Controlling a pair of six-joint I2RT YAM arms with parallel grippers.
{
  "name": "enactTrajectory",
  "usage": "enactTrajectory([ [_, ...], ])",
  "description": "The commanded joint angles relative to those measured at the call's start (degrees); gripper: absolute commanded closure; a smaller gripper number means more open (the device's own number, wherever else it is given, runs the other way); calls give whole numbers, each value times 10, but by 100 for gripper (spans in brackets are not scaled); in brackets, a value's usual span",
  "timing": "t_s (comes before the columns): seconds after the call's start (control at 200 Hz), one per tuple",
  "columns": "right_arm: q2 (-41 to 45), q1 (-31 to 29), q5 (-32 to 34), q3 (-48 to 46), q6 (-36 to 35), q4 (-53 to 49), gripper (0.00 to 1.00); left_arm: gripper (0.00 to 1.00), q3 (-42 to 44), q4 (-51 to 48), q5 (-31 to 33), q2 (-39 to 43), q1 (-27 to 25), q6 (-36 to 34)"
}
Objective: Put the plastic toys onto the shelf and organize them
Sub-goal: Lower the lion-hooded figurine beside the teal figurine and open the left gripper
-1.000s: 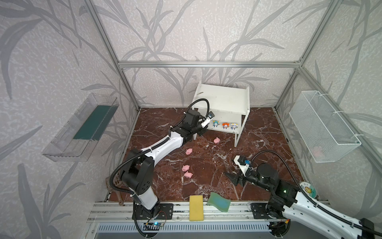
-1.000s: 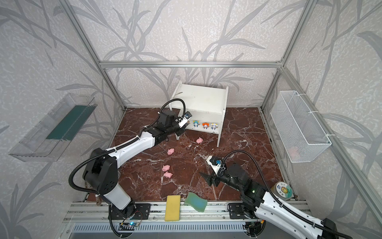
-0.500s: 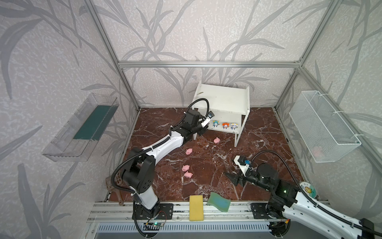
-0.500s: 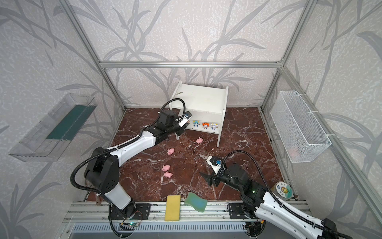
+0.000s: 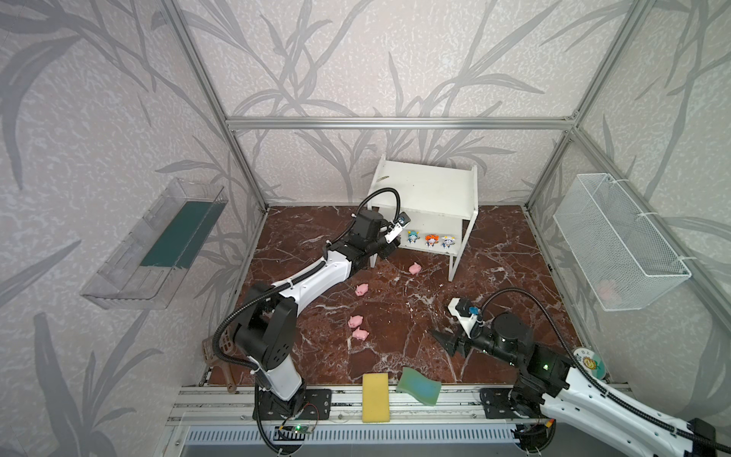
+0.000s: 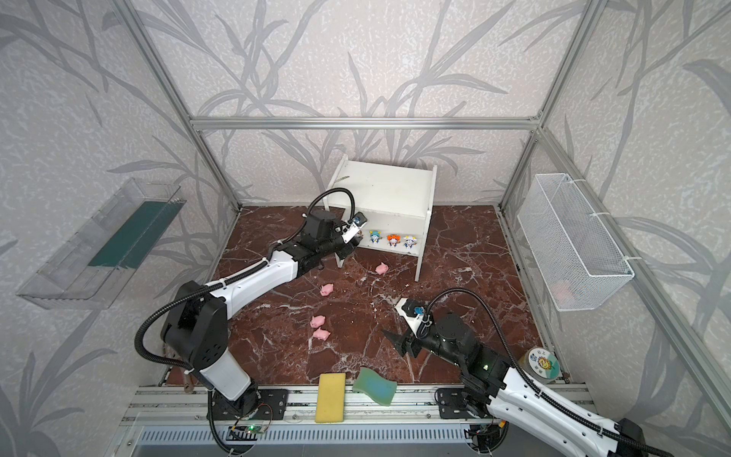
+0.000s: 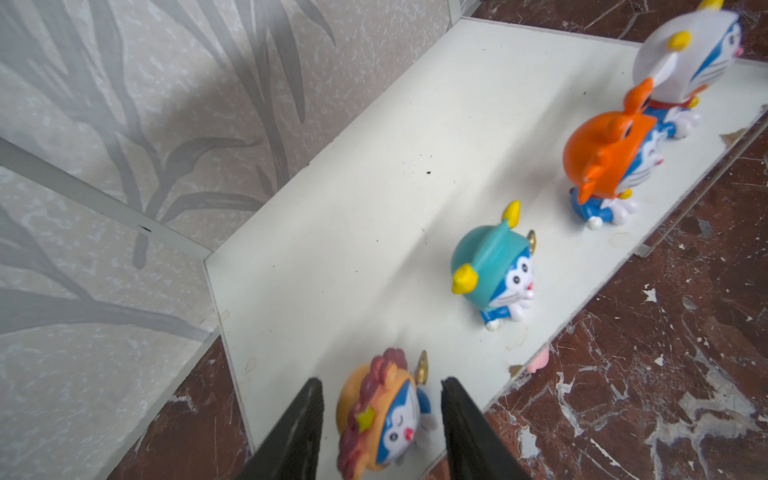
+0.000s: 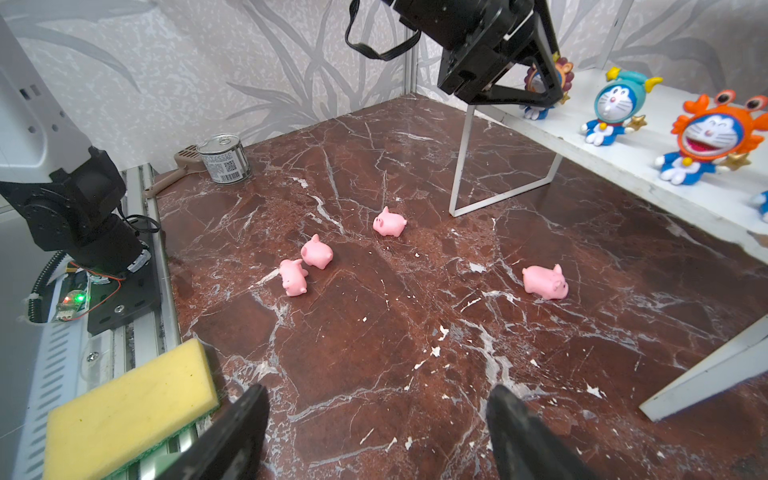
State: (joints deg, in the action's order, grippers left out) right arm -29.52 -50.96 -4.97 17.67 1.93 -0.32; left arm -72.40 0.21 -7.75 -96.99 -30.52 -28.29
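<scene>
Lion-maned orange plastic figurine (image 7: 382, 415) stands on the white shelf's (image 7: 374, 208) left end, clear between the left gripper's (image 7: 380, 382) parted jaws; right gripper (image 8: 377, 390) gapes empty.

Four pink pigs (image 8: 390, 222) lie scattered on the red marble floor (image 8: 415, 332), two of them side by side, short of the white shelf (image 8: 615, 166) at the far end. Big-headed figurines (image 8: 614, 108) line its lower board. The left gripper (image 8: 555, 93) reaches in at the lion-maned figurine (image 8: 537, 85). The right gripper (image 8: 378, 392) hangs over the floor, jaws wide apart with nothing between them, near a yellow sponge (image 8: 129, 411).
</scene>
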Motion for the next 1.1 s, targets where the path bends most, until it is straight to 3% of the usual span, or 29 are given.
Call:
enactTrajectory([
  [0.0,4,-3,1,-4,2,8,18,47,-20,8,1,-1,4,-4],
  [0.35,-3,-3,2,-2,-1,12,18,30,7,3,15,40,2,8],
  [0.705,-22,-3,8,3,3,19,17,25,54,-11,-18,109,3,20],
  [0.905,-74,-2,69,24,33,3,17,24,78,-42,-22,166,1,60],
  [1.035,-154,-1,92,40,50,16,18,2,105,-65,9,215,-8,125],
  [1.095,-196,1,99,52,61,27,19,1,124,-76,24,241,-14,153],
])
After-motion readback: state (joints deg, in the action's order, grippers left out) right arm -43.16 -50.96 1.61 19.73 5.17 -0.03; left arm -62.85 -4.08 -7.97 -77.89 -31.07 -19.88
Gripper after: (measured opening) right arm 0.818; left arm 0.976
